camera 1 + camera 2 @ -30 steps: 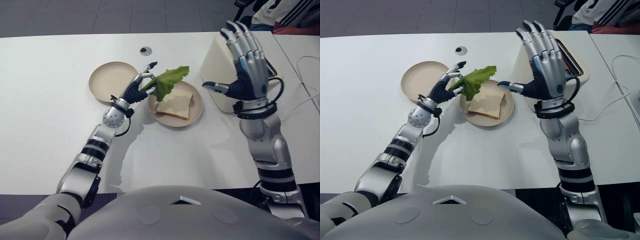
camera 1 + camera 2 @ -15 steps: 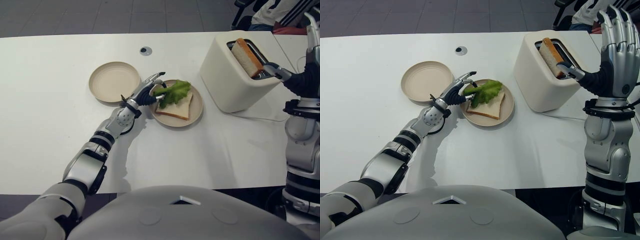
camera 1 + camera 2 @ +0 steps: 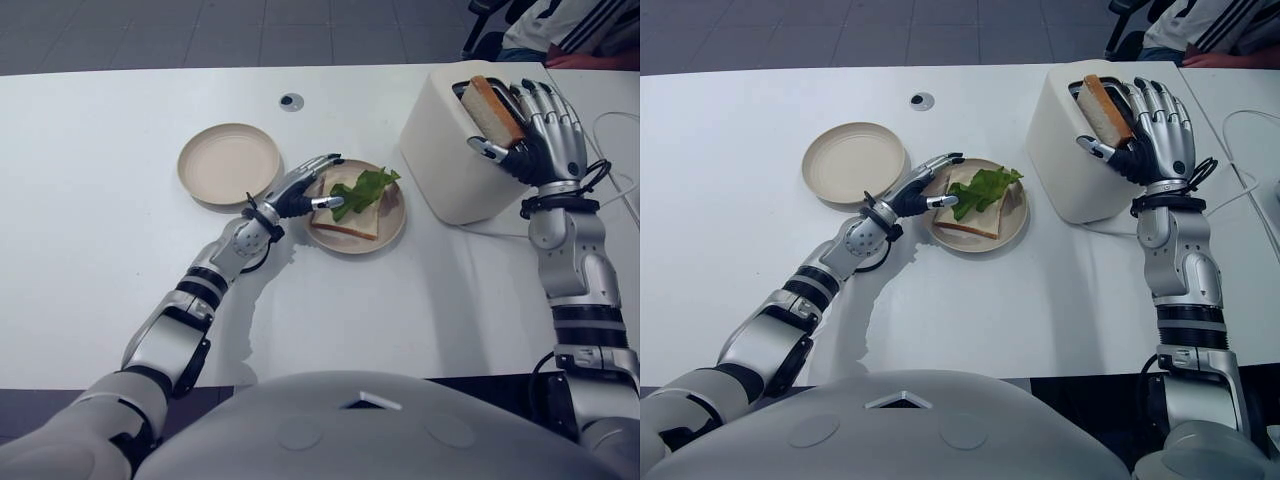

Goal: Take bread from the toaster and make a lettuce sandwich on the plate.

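Note:
A green lettuce leaf [image 3: 365, 189] lies on a slice of bread [image 3: 352, 222] on the tan plate [image 3: 394, 218] at mid-table. My left hand [image 3: 297, 190] rests at the plate's left rim, open, its fingertips just short of the leaf. To the right stands the cream toaster [image 3: 447, 165] with a second slice of bread [image 3: 489, 109] sticking up from its slot. My right hand [image 3: 541, 138] is at the toaster's top, right beside that slice, with its fingers spread upright behind the slice and its thumb at the near end, not closed on it.
A second, empty tan plate [image 3: 228, 163] sits left of the sandwich plate. A small round grommet [image 3: 291, 101] is set in the table farther back. A white cable [image 3: 612, 122] runs behind the toaster at the right edge.
The left hand lowered the lettuce onto the bread and let it go, spreading its fingers. The right hand swung out to the right, then came in to the slice in the toaster.

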{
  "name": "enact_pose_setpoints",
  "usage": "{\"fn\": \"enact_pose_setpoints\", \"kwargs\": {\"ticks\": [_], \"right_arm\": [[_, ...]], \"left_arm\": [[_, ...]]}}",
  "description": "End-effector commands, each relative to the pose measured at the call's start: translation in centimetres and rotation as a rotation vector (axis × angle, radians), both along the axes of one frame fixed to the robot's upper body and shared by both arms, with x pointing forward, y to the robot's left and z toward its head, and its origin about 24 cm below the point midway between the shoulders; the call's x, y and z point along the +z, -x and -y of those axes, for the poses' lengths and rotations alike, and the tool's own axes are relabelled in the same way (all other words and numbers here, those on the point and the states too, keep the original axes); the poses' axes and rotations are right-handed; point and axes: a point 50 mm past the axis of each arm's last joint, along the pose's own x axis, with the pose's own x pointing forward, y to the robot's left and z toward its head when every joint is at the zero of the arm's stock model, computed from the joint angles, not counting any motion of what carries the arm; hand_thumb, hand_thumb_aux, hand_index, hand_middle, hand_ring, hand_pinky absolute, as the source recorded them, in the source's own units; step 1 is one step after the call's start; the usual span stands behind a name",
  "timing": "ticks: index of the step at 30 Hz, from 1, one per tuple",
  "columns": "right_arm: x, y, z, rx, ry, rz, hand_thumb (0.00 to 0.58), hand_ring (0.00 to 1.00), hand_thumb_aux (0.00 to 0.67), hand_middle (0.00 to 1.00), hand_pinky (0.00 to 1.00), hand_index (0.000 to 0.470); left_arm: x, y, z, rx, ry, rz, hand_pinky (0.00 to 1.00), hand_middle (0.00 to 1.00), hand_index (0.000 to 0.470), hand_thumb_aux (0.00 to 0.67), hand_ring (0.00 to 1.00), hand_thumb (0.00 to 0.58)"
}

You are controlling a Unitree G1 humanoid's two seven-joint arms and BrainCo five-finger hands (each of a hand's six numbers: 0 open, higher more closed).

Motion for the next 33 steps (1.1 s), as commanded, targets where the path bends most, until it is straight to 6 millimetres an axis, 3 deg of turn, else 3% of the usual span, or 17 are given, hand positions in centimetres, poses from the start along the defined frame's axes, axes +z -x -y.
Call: {"fn": "enact_pose_setpoints", "kwargs": {"ticks": [1, 2, 3, 6, 10, 14, 18, 21, 23, 27, 33], "right_arm": [[-1.0, 0.4, 0.8, -0.023, -0.011, -0.061, 0.580, 0.00, 0.670, 0.00, 0.00, 0.470], [-1.0, 0.6, 0.9, -0.022, -0.018, -0.059, 0.580, 0.00, 0.670, 0.00, 0.00, 0.470], [-0.8, 0.8, 1.0, -0.021, -0.028, -0.050, 0.580, 0.00, 0.670, 0.00, 0.00, 0.470], [-0.3, 1.3, 0.9, -0.003, -0.063, -0.016, 0.580, 0.00, 0.670, 0.00, 0.00, 0.470], [1.8, 1.5, 0.1, 0.031, -0.083, 0.129, 0.580, 0.04, 0.670, 0.04, 0.04, 0.470], [8.0, 3.1, -1.8, 0.133, -0.134, 0.575, 0.580, 0.03, 0.670, 0.03, 0.03, 0.470], [10.6, 4.7, -4.4, 0.337, -0.242, 0.731, 0.580, 0.08, 0.670, 0.08, 0.08, 0.470], [10.9, 5.2, -6.2, 0.495, -0.380, 0.682, 0.580, 0.06, 0.670, 0.06, 0.06, 0.470], [10.6, 5.3, -6.5, 0.549, -0.457, 0.631, 0.580, 0.05, 0.670, 0.05, 0.05, 0.470], [9.9, 5.2, -6.3, 0.565, -0.525, 0.576, 0.580, 0.04, 0.670, 0.04, 0.04, 0.470], [8.7, 4.5, -7.3, 0.590, -0.551, 0.505, 0.580, 0.03, 0.670, 0.03, 0.03, 0.470]], "left_arm": [[-0.1, 0.1, -0.8, 0.044, 0.022, -0.006, 0.00, 0.00, 0.076, 0.108, 0.00, 0.172], [0.1, 0.0, -1.1, 0.062, 0.031, 0.005, 0.00, 0.00, 0.050, 0.071, 0.00, 0.116], [0.5, -0.2, -1.6, 0.088, 0.045, 0.021, 0.00, 0.00, 0.000, 0.000, 0.00, 0.000], [2.0, -0.6, -3.4, 0.178, 0.119, 0.079, 0.00, 0.00, 0.000, 0.000, 0.00, 0.000], [1.9, -0.3, -3.7, 0.193, 0.128, 0.074, 0.00, 0.00, 0.000, 0.000, 0.00, 0.000], [2.2, -0.3, -4.6, 0.239, 0.174, 0.088, 0.00, 0.00, 0.000, 0.000, 0.00, 0.000], [2.4, 0.0, -4.9, 0.243, 0.206, 0.112, 0.00, 0.00, 0.000, 0.000, 0.00, 0.000], [2.4, 0.4, -4.7, 0.209, 0.203, 0.130, 0.00, 0.00, 0.000, 0.000, 0.00, 0.000], [2.3, 1.2, -3.4, 0.083, 0.116, 0.173, 0.00, 0.00, 0.000, 0.000, 0.00, 0.000], [2.2, 1.6, -1.4, 0.000, -0.068, 0.296, 0.00, 0.00, 0.000, 0.000, 0.00, 0.000], [1.3, 0.9, 1.4, -0.030, -0.200, 0.414, 0.00, 0.00, 0.000, 0.000, 0.00, 0.000]]}}
